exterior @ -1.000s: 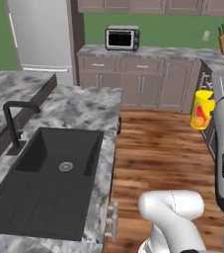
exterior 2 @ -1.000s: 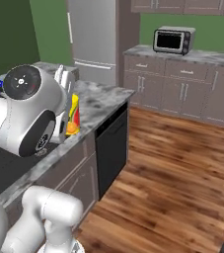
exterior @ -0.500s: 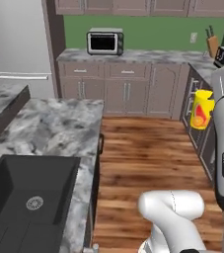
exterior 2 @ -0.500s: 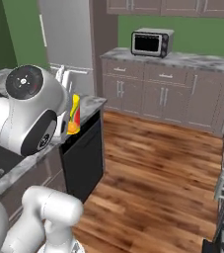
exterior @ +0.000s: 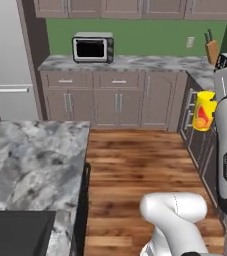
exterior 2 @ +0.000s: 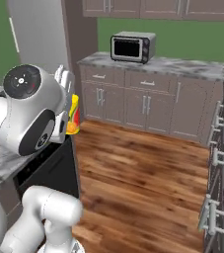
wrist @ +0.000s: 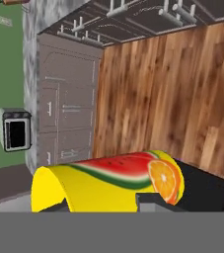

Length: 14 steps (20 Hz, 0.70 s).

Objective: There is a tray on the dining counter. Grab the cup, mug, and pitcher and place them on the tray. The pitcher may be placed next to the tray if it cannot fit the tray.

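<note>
Cup (exterior: 203, 111) yellow, fruit print, clamped in fingers (wrist: 108, 202), held in air over wood floor (exterior 2: 148, 183) | fingers narrow, closed on cup sides | microwave (exterior: 93, 48) on far tabletop (exterior: 135, 62) by green wall | marbled tabletop (exterior: 30, 160) at left, well apart from cup

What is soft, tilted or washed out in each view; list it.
Left base view: soft throughout, the cup a blurry yellow patch beside the arm. Right base view: sharper, flat light, faint gloss on the wood floor. Hand view: rolled sideways, microwave on its side, cup crisp.
</note>
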Available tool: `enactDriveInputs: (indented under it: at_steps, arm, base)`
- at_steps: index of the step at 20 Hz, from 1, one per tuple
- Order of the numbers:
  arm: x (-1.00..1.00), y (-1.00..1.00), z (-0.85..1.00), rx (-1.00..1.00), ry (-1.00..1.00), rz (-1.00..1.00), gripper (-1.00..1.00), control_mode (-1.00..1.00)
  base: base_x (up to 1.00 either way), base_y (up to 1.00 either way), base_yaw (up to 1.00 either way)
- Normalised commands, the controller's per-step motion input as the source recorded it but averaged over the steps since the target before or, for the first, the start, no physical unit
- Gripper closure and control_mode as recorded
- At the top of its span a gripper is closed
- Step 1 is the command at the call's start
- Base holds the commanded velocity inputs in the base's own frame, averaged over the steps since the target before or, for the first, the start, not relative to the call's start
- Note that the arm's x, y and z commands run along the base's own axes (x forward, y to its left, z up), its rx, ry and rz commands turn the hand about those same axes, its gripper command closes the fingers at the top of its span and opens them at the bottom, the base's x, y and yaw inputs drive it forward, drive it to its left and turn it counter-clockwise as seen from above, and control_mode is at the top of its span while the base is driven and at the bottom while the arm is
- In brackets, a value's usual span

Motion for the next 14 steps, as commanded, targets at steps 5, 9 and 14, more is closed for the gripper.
enactDriveInputs:
  at_steps: [5,9,14]
  arm:
    - [0.00,0.00,0.00,0.00,0.00,0.00,1.00,1.00]
    - [0.00,0.00,0.00,0.00,0.00,0.00,1.00,1.00]
    - [0.00,0.00,0.00,0.00,0.00,0.00,1.00,1.00]
  base:
    - [0.76,-0.79,-0.01]
    - [0.65,-0.68,0.00]
    - [0.53,-0.28,0.03]
